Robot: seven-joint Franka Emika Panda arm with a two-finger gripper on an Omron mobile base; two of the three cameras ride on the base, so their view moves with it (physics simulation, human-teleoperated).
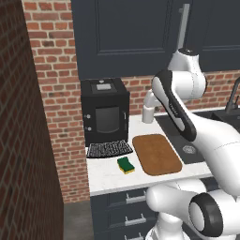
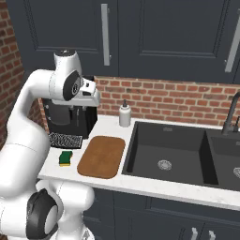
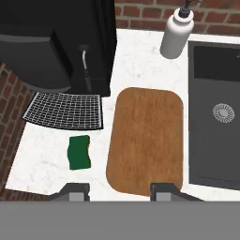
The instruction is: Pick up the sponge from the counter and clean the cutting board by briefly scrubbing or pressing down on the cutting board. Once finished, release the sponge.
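The hand view looks straight down on one sponge [image 3: 79, 152] at lower left, green top up, lying on the white counter [image 3: 140, 70] just left of one wooden cutting board [image 3: 146, 140] at centre, not touching it. A black ribbed mat [image 3: 64, 110] lies above the sponge, under a black coffee machine [image 3: 61, 42]. One white soap bottle [image 3: 176, 35] stands at upper right. The gripper [image 3: 121, 192] at the bottom edge is open and holds nothing, its tips cut off. The right base view shows a dark double sink [image 2: 171, 157], its right basin cut off, and a faucet [image 2: 230, 115].
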